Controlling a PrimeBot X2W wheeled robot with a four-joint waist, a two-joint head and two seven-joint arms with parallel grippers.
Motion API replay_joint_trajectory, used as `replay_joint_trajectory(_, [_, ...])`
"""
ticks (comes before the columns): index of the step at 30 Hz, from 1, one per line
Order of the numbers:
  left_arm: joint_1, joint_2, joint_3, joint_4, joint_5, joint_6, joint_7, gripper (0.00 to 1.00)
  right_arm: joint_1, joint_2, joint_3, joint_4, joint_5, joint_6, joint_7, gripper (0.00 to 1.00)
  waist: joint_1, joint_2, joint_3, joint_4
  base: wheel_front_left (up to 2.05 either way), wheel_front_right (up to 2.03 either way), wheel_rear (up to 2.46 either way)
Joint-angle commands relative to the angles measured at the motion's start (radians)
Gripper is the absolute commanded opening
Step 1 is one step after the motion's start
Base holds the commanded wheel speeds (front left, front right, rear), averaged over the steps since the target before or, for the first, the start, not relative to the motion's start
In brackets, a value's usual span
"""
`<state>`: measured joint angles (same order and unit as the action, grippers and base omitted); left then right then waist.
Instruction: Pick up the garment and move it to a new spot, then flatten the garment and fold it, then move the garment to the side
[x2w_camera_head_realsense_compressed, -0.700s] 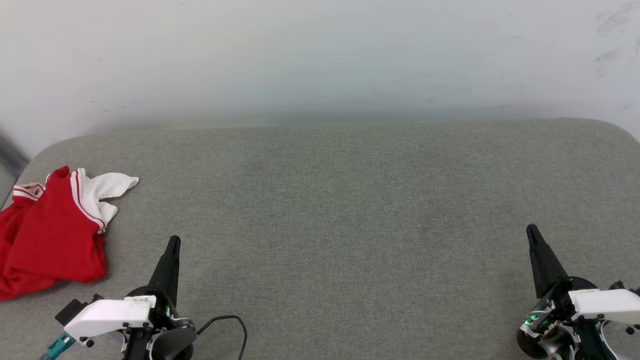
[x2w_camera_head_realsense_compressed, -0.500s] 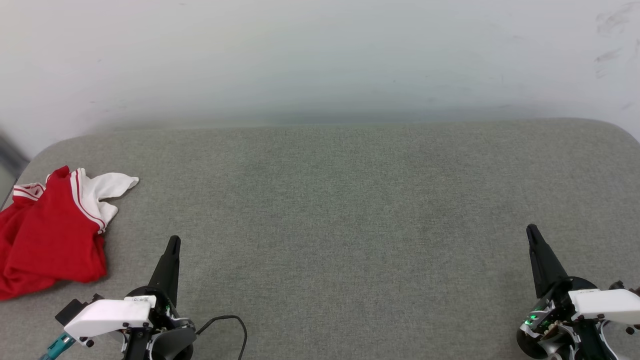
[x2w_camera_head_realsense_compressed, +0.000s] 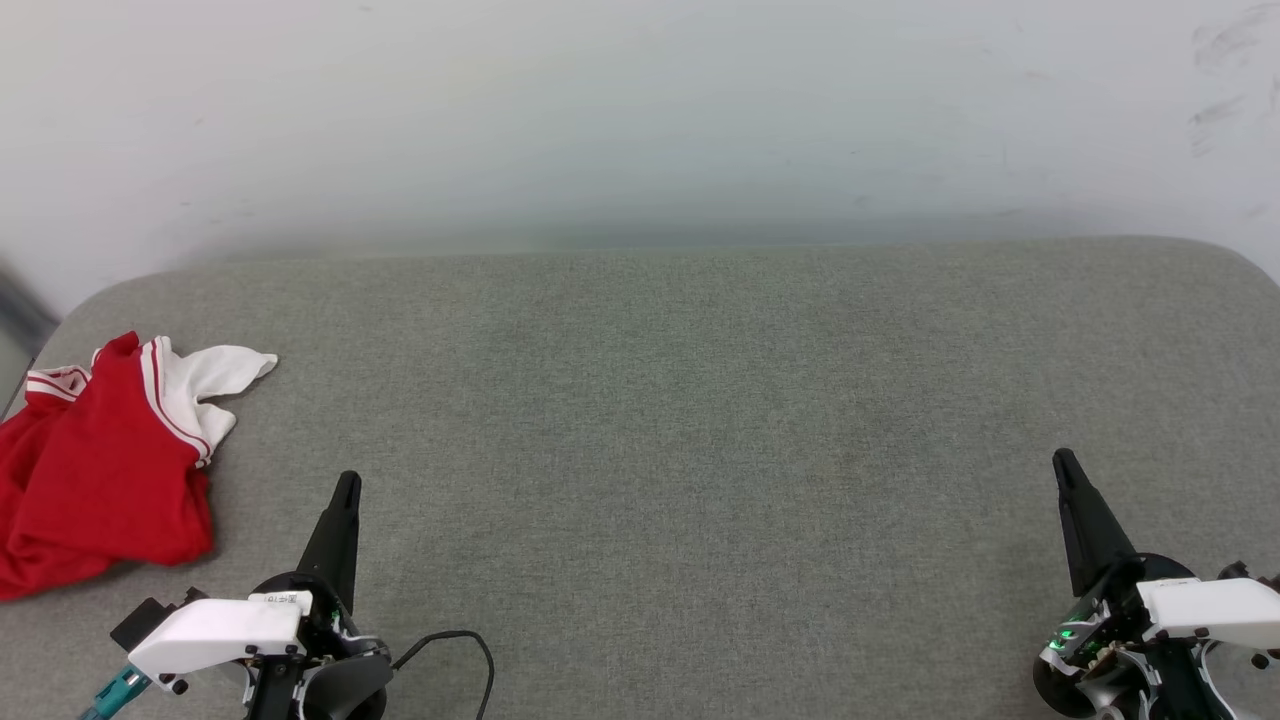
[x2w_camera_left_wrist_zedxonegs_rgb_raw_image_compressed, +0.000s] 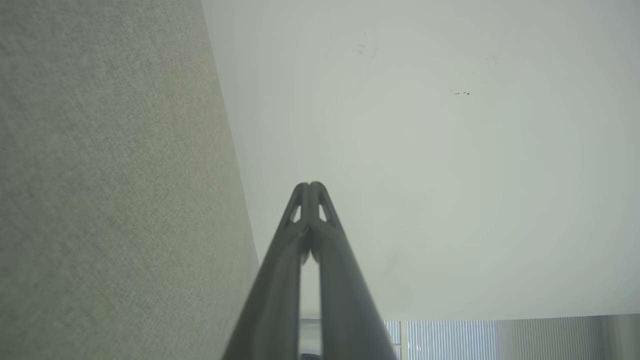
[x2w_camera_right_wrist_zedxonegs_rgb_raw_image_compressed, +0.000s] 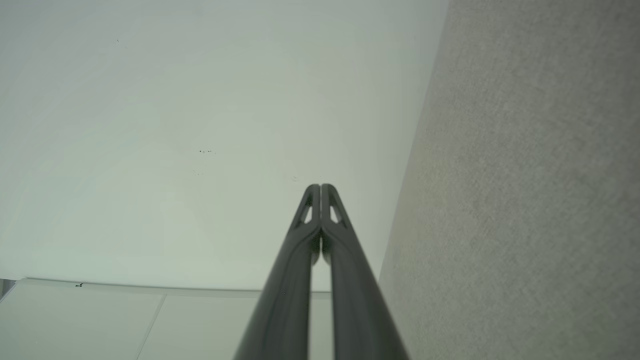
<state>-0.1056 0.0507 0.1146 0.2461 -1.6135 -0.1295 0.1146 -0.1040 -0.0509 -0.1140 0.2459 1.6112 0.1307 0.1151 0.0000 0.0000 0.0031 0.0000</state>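
Note:
The garment (x2w_camera_head_realsense_compressed: 100, 470), red with white sleeves and red-striped white trim, lies crumpled at the far left edge of the grey fabric surface (x2w_camera_head_realsense_compressed: 660, 420) in the head view. My left gripper (x2w_camera_head_realsense_compressed: 347, 484) rests at the lower left, shut and empty, a short way to the right of the garment and apart from it. At the lower right sits my right gripper (x2w_camera_head_realsense_compressed: 1061, 460), shut too, with nothing in it. In the left wrist view my left gripper (x2w_camera_left_wrist_zedxonegs_rgb_raw_image_compressed: 310, 186) has its fingertips pressed together. The right wrist view shows my right gripper (x2w_camera_right_wrist_zedxonegs_rgb_raw_image_compressed: 320, 187) the same way.
A pale wall (x2w_camera_head_realsense_compressed: 640, 110) rises right behind the grey surface. A black cable (x2w_camera_head_realsense_compressed: 460, 650) loops on the surface beside my left wrist. The surface's rounded corners lie at the far left and far right.

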Motion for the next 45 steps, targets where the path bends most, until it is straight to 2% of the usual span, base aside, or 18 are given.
replay_joint_trajectory(1, [-0.008, -0.001, 0.001, 0.0, 0.002, -0.005, 0.002, 0.0, -0.012, 0.001, 0.001, 0.0, 0.004, 0.0, 0.001, 0.0, 0.0, 0.0, 0.0, 0.0, 0.0, 0.0, 0.0])
replay_joint_trajectory(34, [-0.008, -0.001, 0.001, -0.001, 0.002, -0.005, 0.001, 0.0, -0.012, 0.001, 0.001, 0.0, 0.004, 0.0, 0.001, 0.0, 0.0, 0.0, 0.0, 0.0, 0.0, 0.0, 0.0])
replay_joint_trajectory(35, [0.0, 0.0, -0.001, 0.0, 0.0, 0.0, 0.0, 1.0, 0.0, 0.0, 0.0, 0.0, 0.0, 0.0, 0.0, 1.0, 0.0, 0.0, 0.0, 0.0, 0.0, 0.0, 0.0])
replay_joint_trajectory(45, [0.025, -0.003, 0.001, -0.015, 0.045, 0.002, -0.039, 1.0, 0.024, 0.0, 0.003, 0.003, -0.05, 0.0, -0.038, 1.0, 0.0, 0.0, 0.002, 0.0, 0.0, 0.0, 0.0])
